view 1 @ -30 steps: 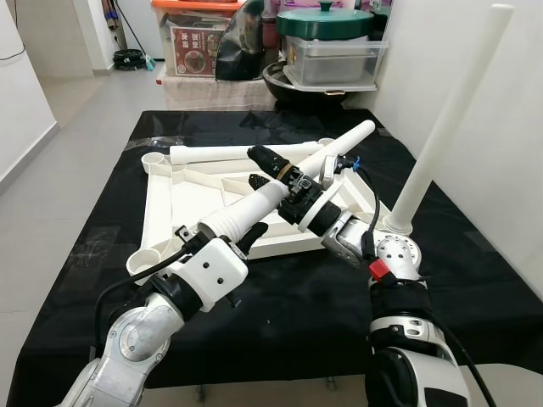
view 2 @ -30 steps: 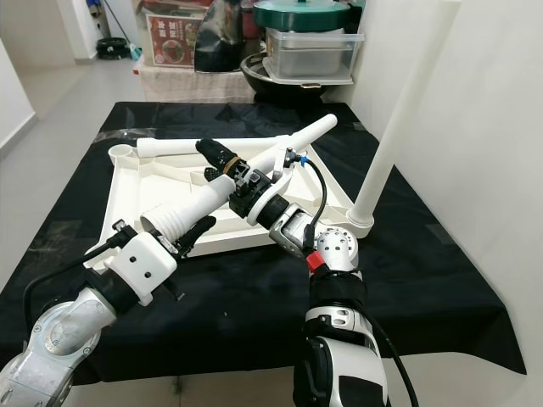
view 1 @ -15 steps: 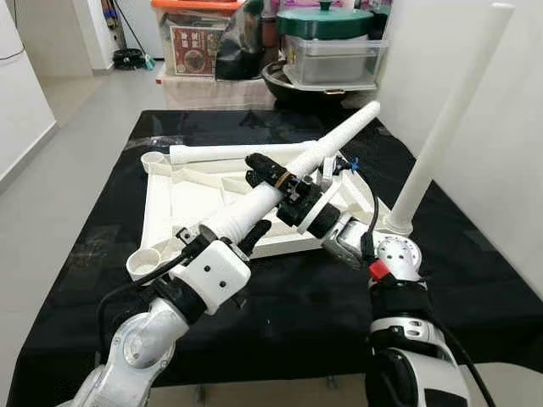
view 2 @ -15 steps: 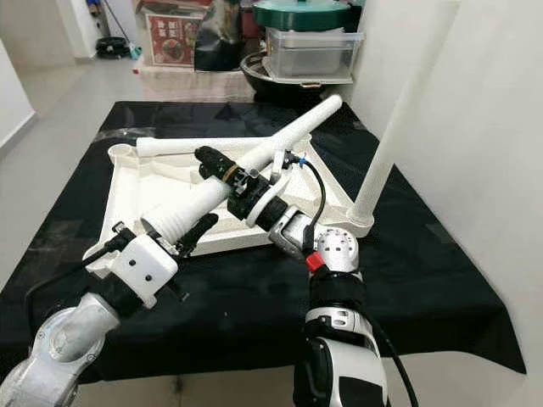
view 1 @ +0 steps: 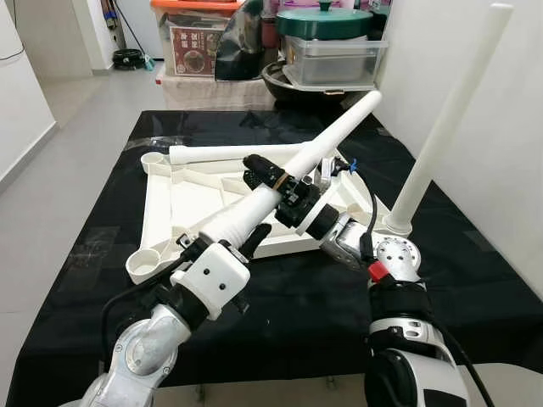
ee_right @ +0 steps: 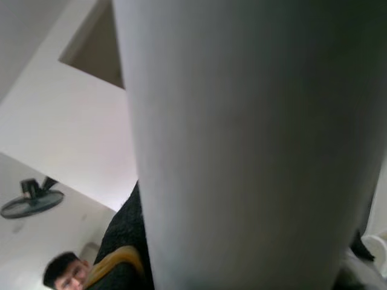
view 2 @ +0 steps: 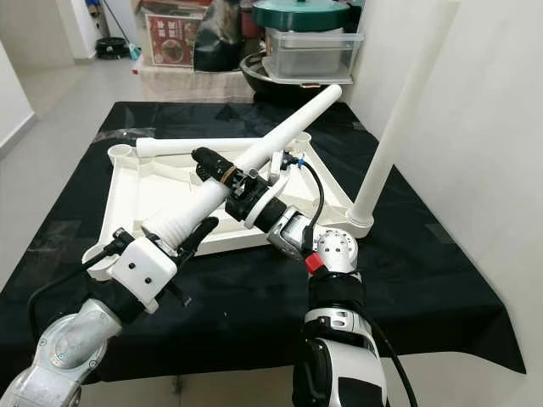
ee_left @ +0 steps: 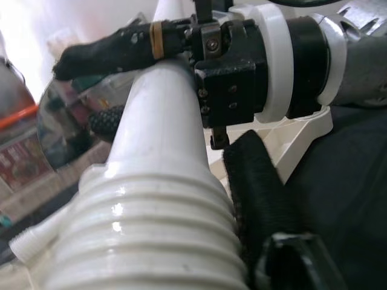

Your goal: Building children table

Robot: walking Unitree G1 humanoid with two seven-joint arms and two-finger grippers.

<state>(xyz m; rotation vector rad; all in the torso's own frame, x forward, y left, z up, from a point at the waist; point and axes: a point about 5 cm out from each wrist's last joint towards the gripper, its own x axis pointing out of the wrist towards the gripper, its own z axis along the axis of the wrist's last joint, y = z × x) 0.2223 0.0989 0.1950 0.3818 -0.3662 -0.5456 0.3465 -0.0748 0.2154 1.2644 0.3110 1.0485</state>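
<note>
An upside-down white tabletop lies on a black-draped table. One white leg stands upright in its right corner socket. A second leg lies along the far rim. Both grippers hold a third leg, which slants up toward the back right. My left gripper is shut on its ribbed lower end. My right gripper is shut around the shaft halfway up, one finger wearing a yellow band. The shaft looms close in the right wrist view.
Behind the table stand a green-lidded pot on a clear bin and a red-lidded box. A white wall runs close along the right. Open floor lies to the left. A person's head is visible.
The held leg has tilted steeper: its far tip rose, and the right gripper stayed at about the same height. My left gripper shifted slightly nearer and to the right at the ribbed end.
</note>
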